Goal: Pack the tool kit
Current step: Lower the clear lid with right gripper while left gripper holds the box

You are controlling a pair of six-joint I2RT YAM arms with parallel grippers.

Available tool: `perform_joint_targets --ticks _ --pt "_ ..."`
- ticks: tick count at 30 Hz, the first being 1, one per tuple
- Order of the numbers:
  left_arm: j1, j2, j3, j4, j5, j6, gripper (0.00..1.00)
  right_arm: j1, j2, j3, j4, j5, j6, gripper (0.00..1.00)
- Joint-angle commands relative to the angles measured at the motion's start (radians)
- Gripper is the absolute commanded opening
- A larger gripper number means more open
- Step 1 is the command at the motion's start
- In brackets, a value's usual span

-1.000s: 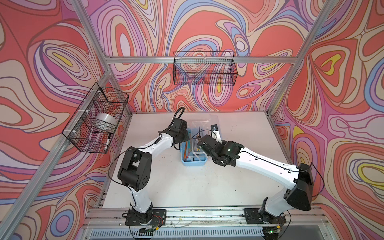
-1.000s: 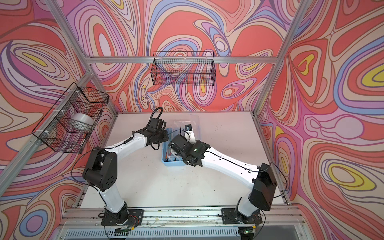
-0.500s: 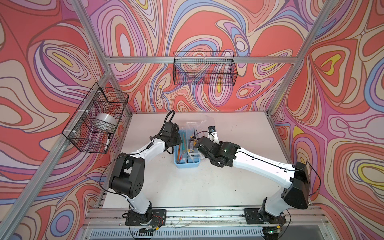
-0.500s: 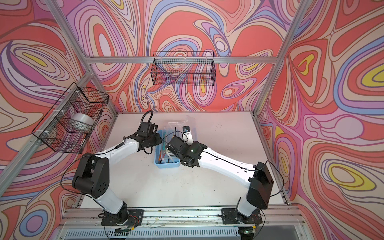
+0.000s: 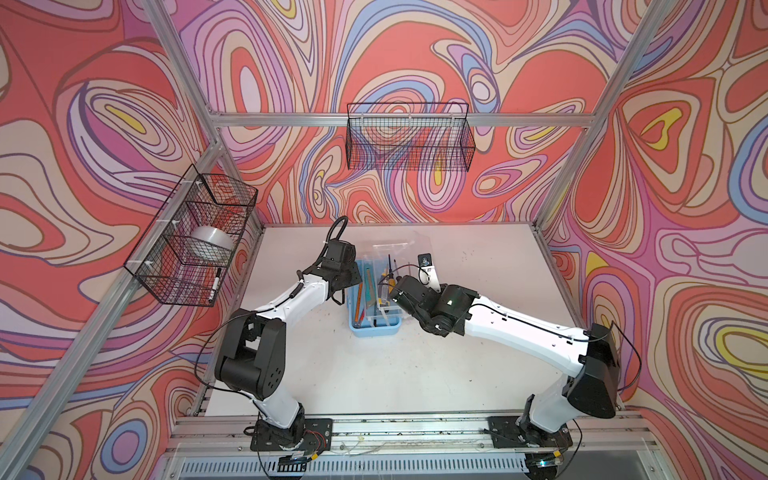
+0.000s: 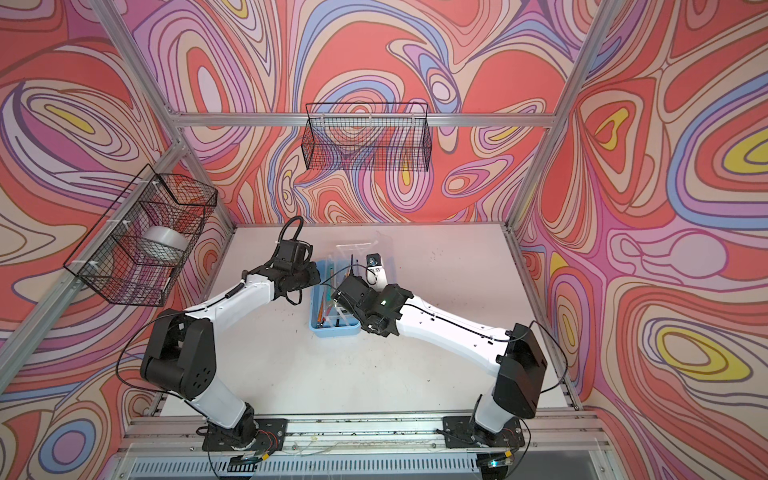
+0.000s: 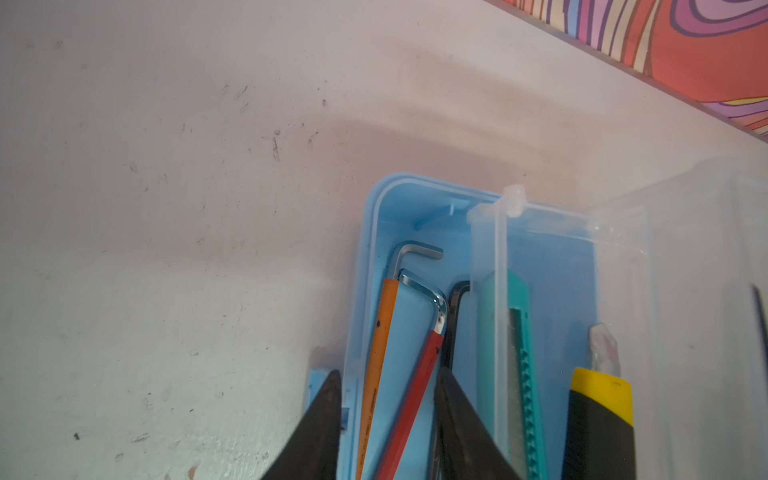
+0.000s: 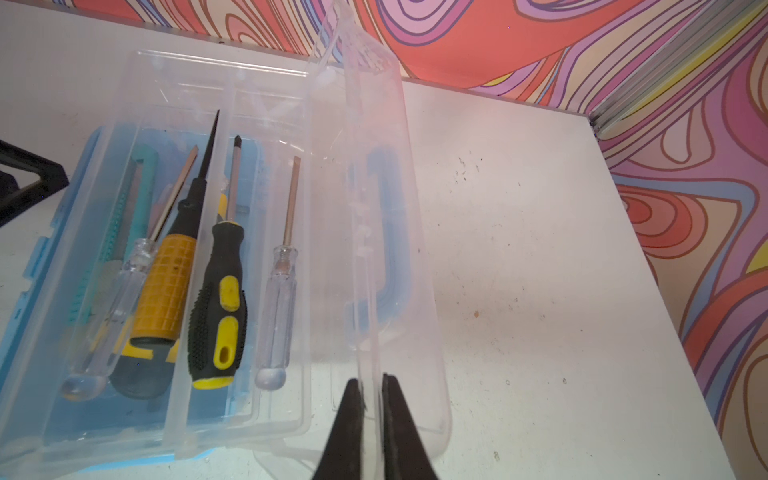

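Tool kit (image 5: 374,330) sits mid-way across the bench (image 5: 374,382), between the two arms. Blue base is down, clear lid (image 8: 374,187) raised on its hinge. Screwdrivers (image 8: 218,291), utility knife (image 7: 519,353) and hex keys (image 7: 415,386) lie inside.

Right fingers (image 8: 349,424) are pinched tight on the lid's rim. Left fingers (image 7: 320,436) are part-open, astride the base's side wall, with two hex keys in the gap. Nothing looks clamped there, though contact is hard to read.

Judged: a light case of thin, slick plastic. The lid likely flexes and the loose tools will slide. Best hold is the lid rim, swung down gently, with the base steadied by its wall.
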Motion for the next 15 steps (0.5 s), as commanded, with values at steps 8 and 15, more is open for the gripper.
perform_joint_targets --ticks 8,15 --pt "0.020 0.069 0.014 0.032 0.047 -0.007 0.34 -0.003 -0.116 0.002 -0.118 0.189 0.039 0.00" --pt "0.015 0.093 -0.005 0.101 0.109 -0.016 0.34 -0.002 -0.128 0.000 -0.129 0.161 0.038 0.00"
